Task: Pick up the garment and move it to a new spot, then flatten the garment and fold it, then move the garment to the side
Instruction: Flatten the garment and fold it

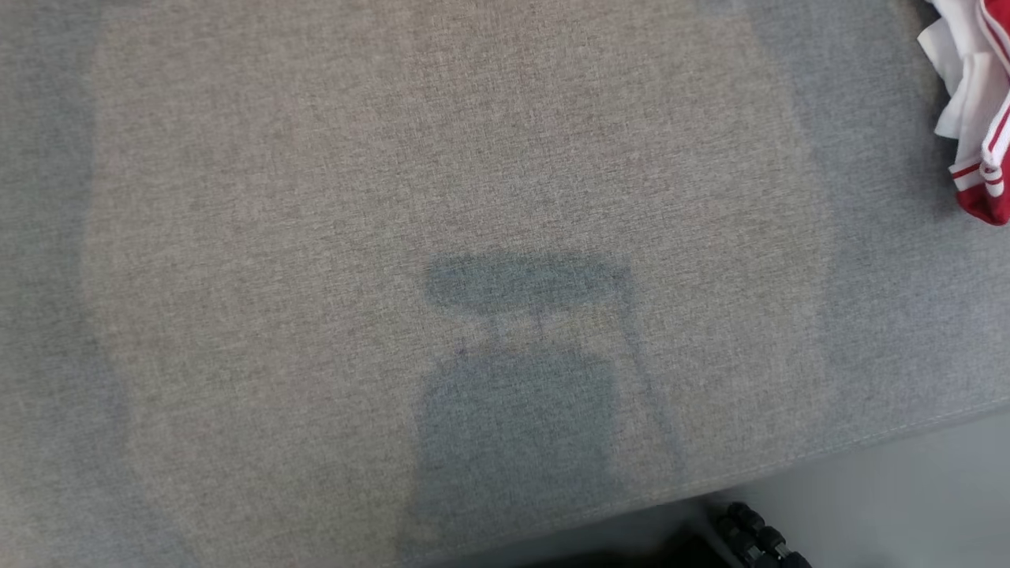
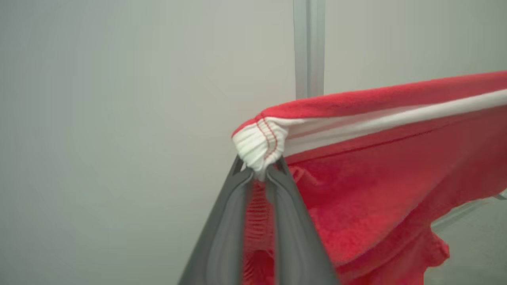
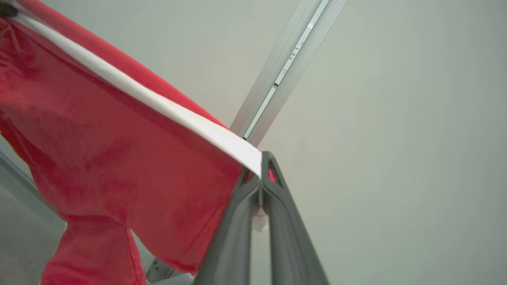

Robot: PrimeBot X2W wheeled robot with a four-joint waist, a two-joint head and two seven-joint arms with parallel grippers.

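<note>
The left end effector point(image 2: 259, 173) and right end effector point(image 3: 261, 174) pinch the red garment point(image 2: 376, 190) taut aloft; placing, flattening and folding remain.

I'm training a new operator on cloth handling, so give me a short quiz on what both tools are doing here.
1. True or false: the left tool is shut on the red garment's white ribbed edge.
2. The right tool grips: A the garment, B a grey towel, C nothing.
3. Fill in: the garment's long stripe is ____.
Key: 1 true; 2 A; 3 white.
</note>
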